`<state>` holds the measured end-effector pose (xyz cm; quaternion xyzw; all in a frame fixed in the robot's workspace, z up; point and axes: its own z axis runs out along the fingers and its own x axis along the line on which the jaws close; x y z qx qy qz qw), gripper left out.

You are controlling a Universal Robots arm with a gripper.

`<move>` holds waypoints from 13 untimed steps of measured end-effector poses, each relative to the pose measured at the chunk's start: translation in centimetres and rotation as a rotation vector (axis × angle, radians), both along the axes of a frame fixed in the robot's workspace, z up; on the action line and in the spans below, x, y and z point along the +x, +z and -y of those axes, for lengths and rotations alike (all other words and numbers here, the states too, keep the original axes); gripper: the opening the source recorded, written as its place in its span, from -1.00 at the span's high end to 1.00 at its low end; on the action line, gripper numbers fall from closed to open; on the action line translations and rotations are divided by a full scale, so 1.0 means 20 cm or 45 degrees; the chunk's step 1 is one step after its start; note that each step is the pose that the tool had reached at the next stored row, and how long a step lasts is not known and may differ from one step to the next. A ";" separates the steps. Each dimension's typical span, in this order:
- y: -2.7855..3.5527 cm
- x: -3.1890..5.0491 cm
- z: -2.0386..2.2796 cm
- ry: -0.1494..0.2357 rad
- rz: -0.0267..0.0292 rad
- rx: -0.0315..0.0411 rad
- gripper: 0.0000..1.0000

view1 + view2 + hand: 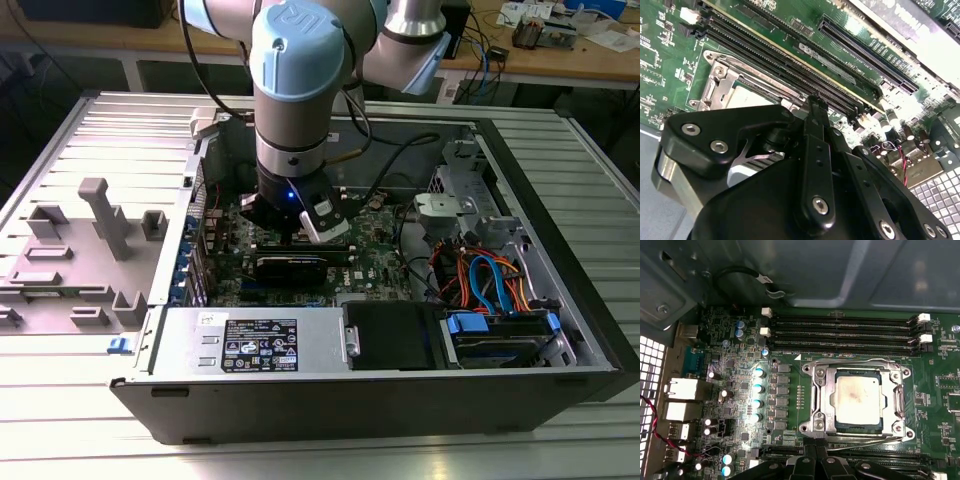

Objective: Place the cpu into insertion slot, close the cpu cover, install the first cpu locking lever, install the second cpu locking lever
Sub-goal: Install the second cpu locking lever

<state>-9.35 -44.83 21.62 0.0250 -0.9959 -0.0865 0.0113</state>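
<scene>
Exterior view first: my arm [300, 110] hangs straight down into the open computer case [560, 250], and the gripper [300, 228] sits low over the green motherboard [375, 250], just above the black component. The arm's own bulk blocks the socket area from here, so I can't see the cpu or the fingertips at all. On the exterior view's left there's a grey plastic fixture [95, 235] lying on the ribbed table [60, 420], and orange and blue cables [490, 280] bunch up on the exterior view's right side of the case.

Second wrist view: most of it is the black gripper body [810, 195] up close. Behind it I get a slice of the cpu [747, 95] and the silvery frame of the insertion slot [715, 80] — the rest is hidden by the gripper. The long memory slots [790, 65] run right beside the socket.

First wrist view is the good one: the cpu [858, 401] lies flat inside the insertion slot [810, 400], metal top up, and the cpu cover [822, 397] looks folded down around it, though I can't tell if it's latched. The gripper [815, 465] is cut off at the edge, its fingers close together with nothing between them, just beside the socket frame. The memory slots [840, 332] sit on the far side.
</scene>
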 end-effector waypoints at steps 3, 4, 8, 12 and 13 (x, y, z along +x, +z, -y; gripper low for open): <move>-0.012 -0.005 0.000 0.000 0.0001 0.0001 0.79; -0.022 -0.009 0.000 0.000 0.0002 0.0002 0.79; -0.045 -0.030 0.001 0.000 0.0000 0.0021 0.79; -0.052 -0.035 -0.003 0.000 0.0000 0.0076 0.79; -0.053 -0.035 -0.005 0.000 0.0001 0.0093 0.79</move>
